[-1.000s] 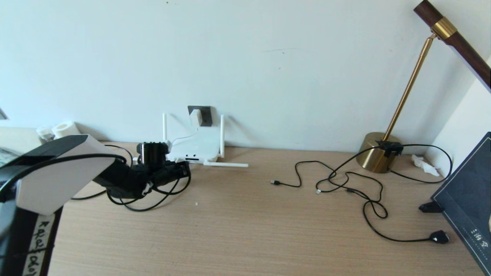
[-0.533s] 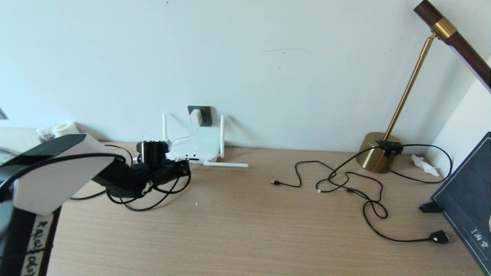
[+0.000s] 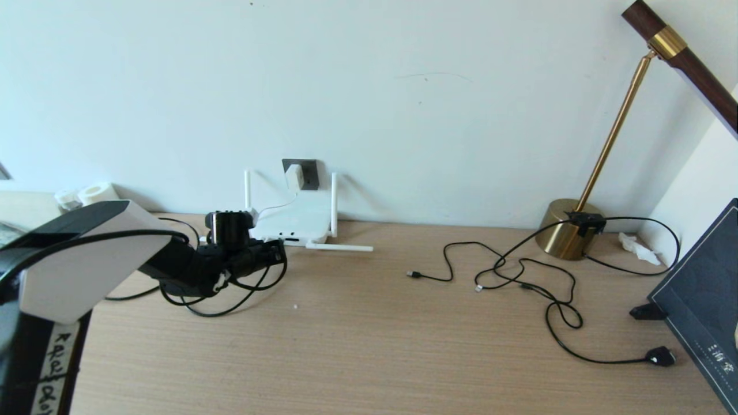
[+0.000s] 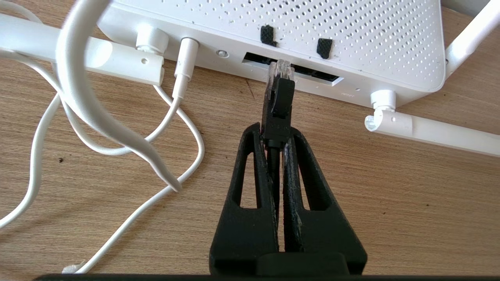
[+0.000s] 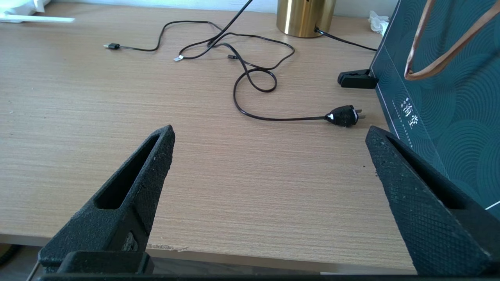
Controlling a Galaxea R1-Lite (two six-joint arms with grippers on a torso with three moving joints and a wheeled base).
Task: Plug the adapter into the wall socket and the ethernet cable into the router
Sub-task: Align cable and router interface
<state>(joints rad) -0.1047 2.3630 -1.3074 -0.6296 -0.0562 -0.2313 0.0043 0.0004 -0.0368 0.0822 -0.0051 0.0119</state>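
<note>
With the adapter (image 3: 294, 176) already seated in the socket (image 3: 307, 173) on the wall, the step in hand is the ethernet cable (image 4: 278, 113) going into the router (image 4: 312, 35). Left gripper (image 4: 275, 136) is pinched tight on the cable just behind its plug, low over the desk (image 3: 369, 323) in front of the router. Clear plug tip sits right at the dark slot (image 4: 312, 72) on the router's front edge, not visibly seated; looks slightly tilted against the opening.

To do it well: square the plug to the slot first, then push straight in along the plug's own axis, slow. Grip is on the boot, so the plug may pivot under load; keep the push short and firm. Router is light and unbraced, likely to slide back toward the wall. White cord (image 4: 117, 128) loops lie just beside the path; keep clear of them.

Right gripper (image 5: 269, 156) hangs spread wide and empty over the near desk edge, well apart from the work, near loose black cables (image 5: 250, 78) and a brass lamp base (image 5: 304, 15).
</note>
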